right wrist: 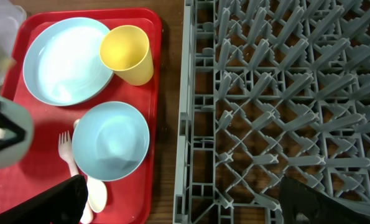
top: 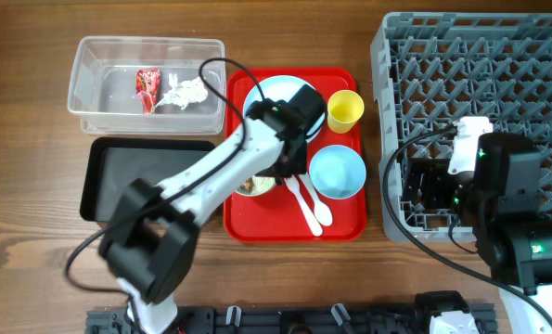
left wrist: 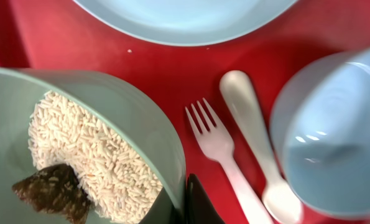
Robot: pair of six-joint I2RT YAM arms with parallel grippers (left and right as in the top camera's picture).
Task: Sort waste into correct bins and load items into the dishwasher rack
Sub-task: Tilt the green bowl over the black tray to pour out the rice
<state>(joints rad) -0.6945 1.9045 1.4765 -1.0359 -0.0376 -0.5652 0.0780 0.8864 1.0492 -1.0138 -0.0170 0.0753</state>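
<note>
My left gripper [top: 268, 174] [left wrist: 183, 200] is shut on the rim of the pale green bowl [top: 253, 187] [left wrist: 132, 109], one finger inside and one outside. The bowl holds white rice crumbs [left wrist: 91, 149] and a brown lump [left wrist: 51, 190]. On the red serving tray [top: 340, 227] lie the light blue plate [top: 274, 93], yellow cup [top: 345, 109], small blue bowl [top: 337, 172], white fork [left wrist: 219, 149] and spoon [left wrist: 253, 124]. My right gripper [top: 415, 186] [right wrist: 191, 205] is open and empty over the left edge of the grey rack [top: 470, 56]. The red wrapper [top: 147, 88] and napkin [top: 185, 93] lie in the clear tub [top: 90, 65].
The black tray [top: 127, 167] sits left of the red tray, below the clear tub, and holds nothing I can see. A strip of bare wood separates the red tray from the rack. My left arm reaches across the black tray's right edge and the plate.
</note>
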